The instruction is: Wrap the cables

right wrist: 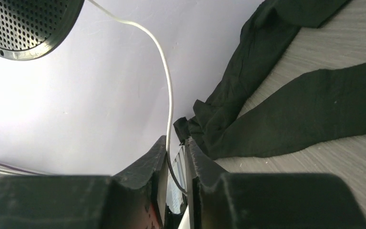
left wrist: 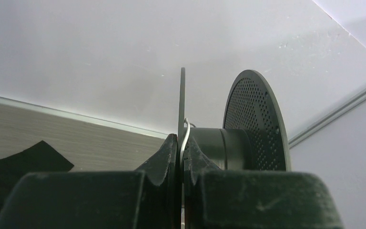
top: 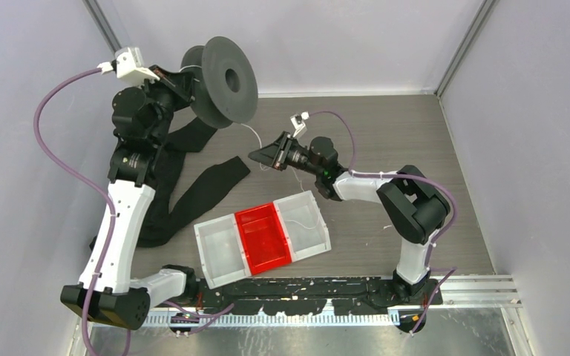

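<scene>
Where the left gripper [left wrist: 181, 143] is pressed together, it pinches the thin near flange of the black plastic spool [left wrist: 255, 124]. The thin white cable [left wrist: 186, 136] runs up between the gripper's fingers and bends onto the spool's hub. The spool hangs in the air above the far left corner of the grey wood-grain table [top: 386, 133].

The right gripper [right wrist: 176, 143] is slightly spread, near the middle of the table. The cable passes through its narrow gap and curves up toward the spool.

A black fabric strap [top: 208, 185] lies crumpled along the left side of the table. A three-compartment plastic tray [top: 263, 241], white, red and white, sits near the near edge.
</scene>
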Controlling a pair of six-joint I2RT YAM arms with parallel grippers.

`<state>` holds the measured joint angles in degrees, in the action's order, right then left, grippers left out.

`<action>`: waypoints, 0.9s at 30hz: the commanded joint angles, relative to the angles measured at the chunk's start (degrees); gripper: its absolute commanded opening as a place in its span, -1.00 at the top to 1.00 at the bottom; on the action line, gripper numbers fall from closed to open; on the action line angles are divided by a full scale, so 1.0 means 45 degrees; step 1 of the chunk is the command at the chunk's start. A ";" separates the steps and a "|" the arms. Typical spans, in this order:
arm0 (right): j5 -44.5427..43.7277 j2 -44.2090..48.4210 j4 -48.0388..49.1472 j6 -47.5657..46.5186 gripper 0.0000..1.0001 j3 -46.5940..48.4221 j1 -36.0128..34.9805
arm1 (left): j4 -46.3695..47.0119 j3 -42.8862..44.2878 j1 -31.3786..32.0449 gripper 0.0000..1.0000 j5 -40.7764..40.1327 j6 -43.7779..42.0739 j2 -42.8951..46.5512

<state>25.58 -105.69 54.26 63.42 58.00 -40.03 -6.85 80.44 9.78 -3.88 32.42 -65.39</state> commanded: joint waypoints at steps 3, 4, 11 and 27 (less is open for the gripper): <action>0.0929 0.0966 -0.1295 -0.0738 0.96 0.0519 -0.0334 | 0.0629 0.0616 0.0050 0.99 -0.1135 -0.0908 0.0522; 0.1045 0.1399 -0.2311 -0.1441 0.99 0.0658 -0.0400 | 0.0559 0.0536 0.0050 0.99 -0.1209 -0.1094 0.0509; 0.1136 0.3920 -1.1357 -0.7132 0.99 0.3525 -0.1406 | 0.0667 -0.0598 0.0643 0.99 -0.2337 -0.2375 0.0332; 0.1076 0.3429 -1.7432 -1.1977 0.99 1.0087 -0.1369 | -0.1636 -0.0259 0.1889 0.99 0.0683 -0.6445 -0.0660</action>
<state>32.10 -90.67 -21.15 16.38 98.28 -46.28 -12.91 76.69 18.65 -6.28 11.07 -68.36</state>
